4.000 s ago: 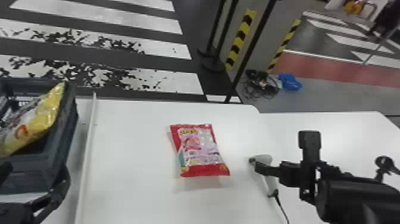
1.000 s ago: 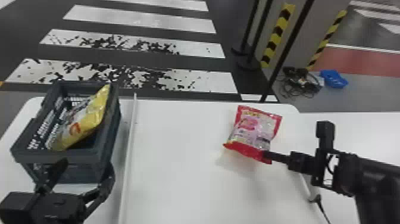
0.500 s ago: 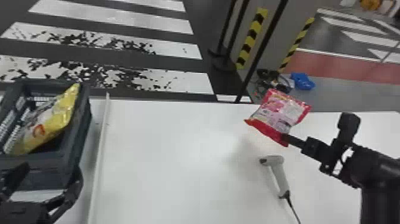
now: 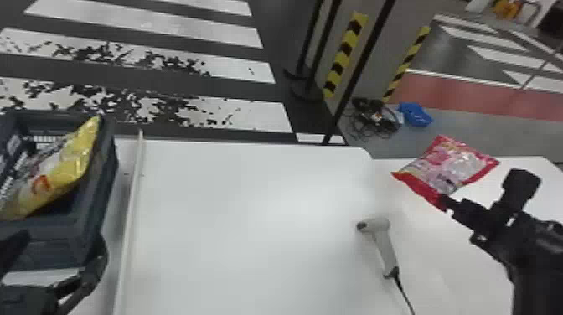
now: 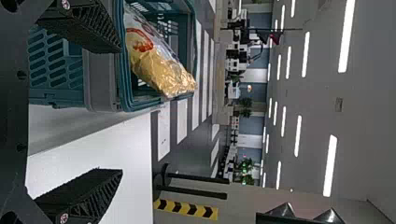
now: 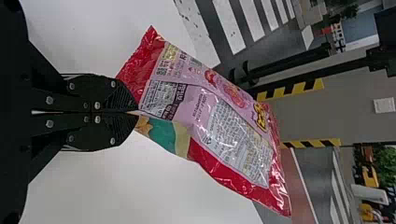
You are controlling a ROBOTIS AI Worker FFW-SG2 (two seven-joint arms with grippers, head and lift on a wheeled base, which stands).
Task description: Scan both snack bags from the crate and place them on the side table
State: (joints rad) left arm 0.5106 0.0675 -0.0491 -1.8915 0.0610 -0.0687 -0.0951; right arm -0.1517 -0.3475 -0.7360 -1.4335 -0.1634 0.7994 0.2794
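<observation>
Red-and-pink snack bag [image 4: 456, 165]: glossy plastic film, roughly rectangular, puffed through the middle, with crimped red ends and wrinkled edges. It is held up over the white tabletop, tilted, its printed panel pale pink and silver. Right gripper [image 4: 447, 202]: jaws closed together, pinching one corner of the bag – black, ribbed faces meeting over the film.

Below the bag in the head view, a barcode scanner [image 4: 379, 228] lies on the main surface [image 4: 251, 234]: smooth light-grey body, rounded head, tapering handle, thin black cable [image 4: 403, 289]. The surface is flat, white and softly reflective; a narrow, straight, pale strip [image 4: 133, 209] runs along it beside the crate.

Crate [image 4: 94, 209] at the robot's left: rigid dark grey-blue plastic, boxy, slotted walls, thick rim. Inside, a yellow-and-silver snack bag [image 4: 69, 176] leans at a slant – shiny, creased foil-like film with a red mark. Left gripper [image 4: 62, 243] is near the crate's near side, jaws wide apart with nothing between them; the left wrist view shows their ridged black faces.
</observation>
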